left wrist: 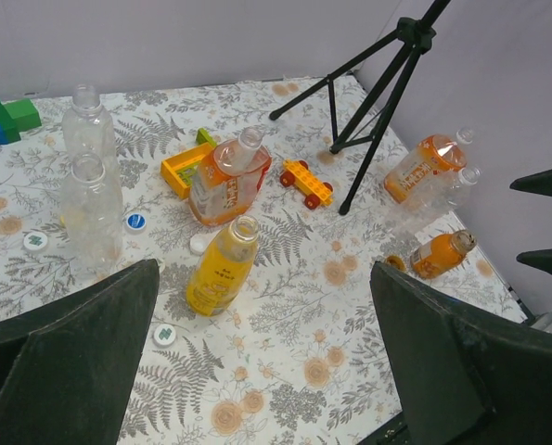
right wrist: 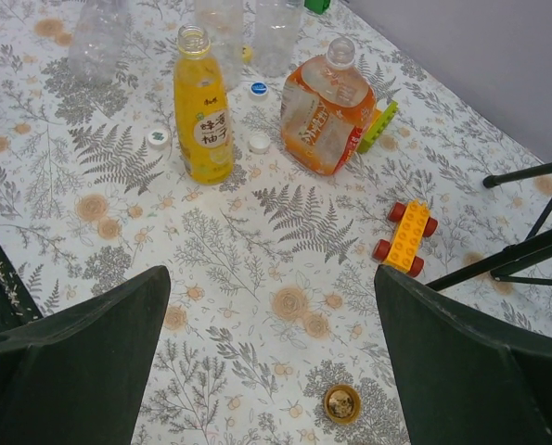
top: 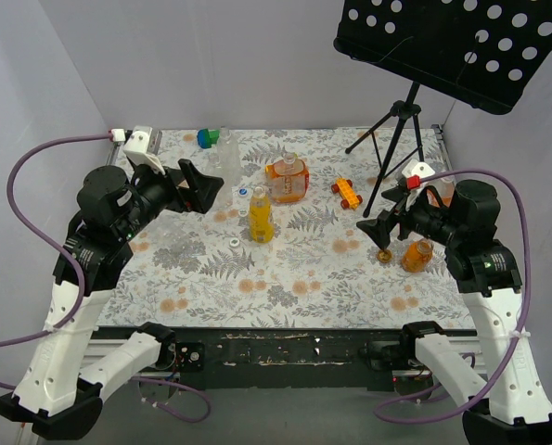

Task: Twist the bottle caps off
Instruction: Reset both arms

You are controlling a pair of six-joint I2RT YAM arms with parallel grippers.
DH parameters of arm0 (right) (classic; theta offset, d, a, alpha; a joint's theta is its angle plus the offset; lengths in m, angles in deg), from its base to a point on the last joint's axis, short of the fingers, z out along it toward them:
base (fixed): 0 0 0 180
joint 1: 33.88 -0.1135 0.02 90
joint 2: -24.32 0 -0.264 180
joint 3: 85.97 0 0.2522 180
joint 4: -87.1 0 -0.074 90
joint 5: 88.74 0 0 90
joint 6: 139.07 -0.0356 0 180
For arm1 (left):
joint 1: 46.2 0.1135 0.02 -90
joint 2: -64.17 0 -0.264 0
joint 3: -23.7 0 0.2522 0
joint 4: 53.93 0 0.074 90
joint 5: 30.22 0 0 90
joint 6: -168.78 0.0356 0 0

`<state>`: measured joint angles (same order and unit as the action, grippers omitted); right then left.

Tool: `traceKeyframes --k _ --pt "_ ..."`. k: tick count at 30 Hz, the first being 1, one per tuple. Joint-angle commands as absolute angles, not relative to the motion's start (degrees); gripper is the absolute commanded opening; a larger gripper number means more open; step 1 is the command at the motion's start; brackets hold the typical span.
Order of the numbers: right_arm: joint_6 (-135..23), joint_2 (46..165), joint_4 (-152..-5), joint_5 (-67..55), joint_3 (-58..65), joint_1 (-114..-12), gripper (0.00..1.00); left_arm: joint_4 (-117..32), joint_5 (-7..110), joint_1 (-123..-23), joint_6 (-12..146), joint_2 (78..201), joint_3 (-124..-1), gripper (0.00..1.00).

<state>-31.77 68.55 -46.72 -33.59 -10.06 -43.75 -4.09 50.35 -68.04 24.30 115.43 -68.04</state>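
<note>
Wide open and empty at left gripper (top: 206, 190) and right gripper (top: 376, 236); could topple slim uncapped yellow-liquid plastic bottle (top: 261, 218), centre frame, if brushed while reaching past.

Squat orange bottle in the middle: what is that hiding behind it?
A yellow toy tray with a green end pokes out from behind the squat orange bottle. The bottle covers the rest of it, so whether it leans on the tray cannot be seen.

Top external: high, behind the near edge, looking down over the whole table (top: 303, 278); yellow bottle (top: 261, 218) mid-frame. Left wrist: low, left of that bottle, facing right. Right wrist: low, right of it, facing left. Shared: the bottle, all three views
</note>
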Motion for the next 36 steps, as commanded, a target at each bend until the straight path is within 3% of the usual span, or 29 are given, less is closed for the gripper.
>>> traceKeyframes --k 1,10,36 --pt "-34.9 67.7 -49.3 -34.8 -8.1 -42.8 0.98 -2.7 50.9 -67.7 24.1 113.9 -66.3 0.98" --pt "-34.3 67.7 -49.3 -40.0 -8.9 -41.2 0.98 -2.8 50.6 -67.8 23.8 112.8 -65.6 0.98" --pt "-44.4 66.9 -53.4 -35.3 -11.7 -39.2 0.98 -3.0 49.8 -67.8 24.3 111.6 -64.7 0.98"
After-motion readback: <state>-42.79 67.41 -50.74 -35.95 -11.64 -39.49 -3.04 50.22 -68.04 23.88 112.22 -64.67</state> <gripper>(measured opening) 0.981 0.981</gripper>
